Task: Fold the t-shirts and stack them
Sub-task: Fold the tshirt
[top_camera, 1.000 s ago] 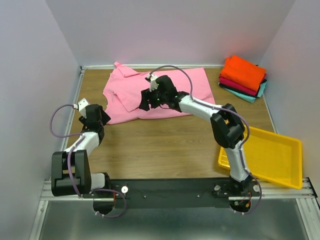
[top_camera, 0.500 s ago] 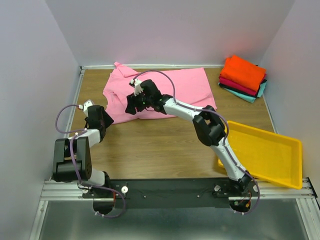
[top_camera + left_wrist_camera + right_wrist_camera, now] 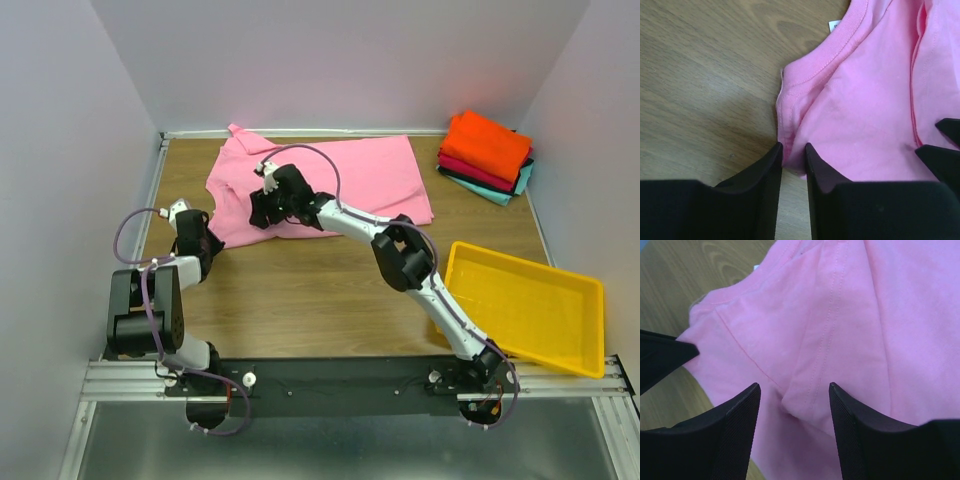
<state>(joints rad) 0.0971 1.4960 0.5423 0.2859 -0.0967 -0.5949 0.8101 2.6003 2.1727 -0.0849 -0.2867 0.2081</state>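
**A:** Top external view first: what do we make of the last second?

**B:** Our right gripper [image 3: 260,215] has swept leftward across the shirt [image 3: 370,170], from its middle to the left part. Our left gripper [image 3: 205,240] has edged in to the shirt's near-left corner.

**A:** So we read that as both grippers settling on the left side for a fold?

**B:** We think so. The shirt lies mostly flat at the far side of the table [image 3: 300,285], not yet folded small. The stack [image 3: 487,150] of folded ones sits at the far right, well apart from it.

**A:** And the grips?

**B:** In the left wrist view our jaws are all but closed, with the pink edge near the collar between them. We judge that a pinch on the shirt. In the right wrist view our fingers [image 3: 740,430] stand apart, still closing, straddling a raised crease. Nothing is gripped there.

**A:** Then the shirt lies right under the right gripper and in the tips of the left gripper.

**B:** Yes. We'd want the right gripper closed on that crease before any lift, or only one corner will come up.
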